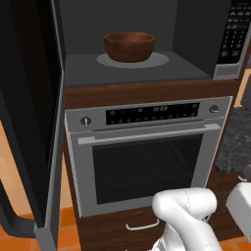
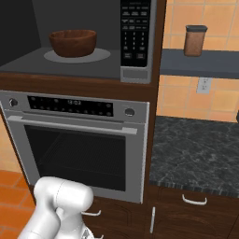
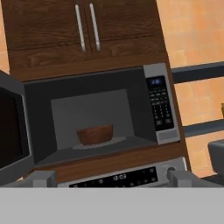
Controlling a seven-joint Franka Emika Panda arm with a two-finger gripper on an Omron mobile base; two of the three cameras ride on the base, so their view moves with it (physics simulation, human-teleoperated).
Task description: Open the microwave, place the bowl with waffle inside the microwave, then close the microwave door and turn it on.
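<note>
both base views sit close, low, flanking the open microwave [image 1: 137, 59]; the hand view faces it from farther back, at twelve o'clock.

round dark-brown bowl [image 1: 129, 46]: looked like matt wood
microwave door [image 1: 29, 122]: glossy dark glass
steel oven [image 1: 147, 157]: brushed metal
table [image 2: 196, 149]: dark speckled stone

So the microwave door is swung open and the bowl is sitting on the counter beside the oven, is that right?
Not quite. The microwave door is open, but the bowl sits inside the microwave, on its turntable, above the oven. The left base view shows it.
</note>
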